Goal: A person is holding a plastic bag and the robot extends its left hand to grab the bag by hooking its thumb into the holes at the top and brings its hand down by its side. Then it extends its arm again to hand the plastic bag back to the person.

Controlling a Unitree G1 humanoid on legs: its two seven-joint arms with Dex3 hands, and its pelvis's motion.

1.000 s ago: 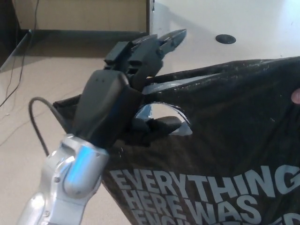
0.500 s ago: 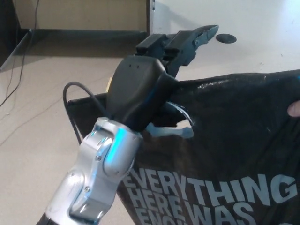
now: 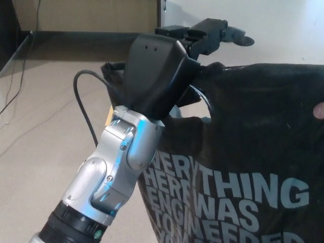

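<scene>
A black plastic bag [image 3: 253, 131] with white lettering fills the right and lower part of the head view. My left hand [image 3: 162, 71] is raised at its top left corner, the forearm [image 3: 116, 172] coming up from the lower left. The thumb is hooked into the handle hole [image 3: 196, 98] at the bag's top, and the two fingers [image 3: 205, 33] stretch forward above the rim. The bag hangs from the thumb. A person's fingertip [image 3: 319, 110] shows at the right edge against the bag. My right hand does not show.
Beige floor lies to the left, with a thin cable [image 3: 15, 86] trailing across it. A wooden cabinet base [image 3: 86, 15] stands at the back. A dark round disc [image 3: 244, 40] sits on the pale surface beyond the fingers.
My left arm has reached forward and to the right, with the thumb staying in the hole. The bag's top edge has moved with it and now hangs straighter.
</scene>
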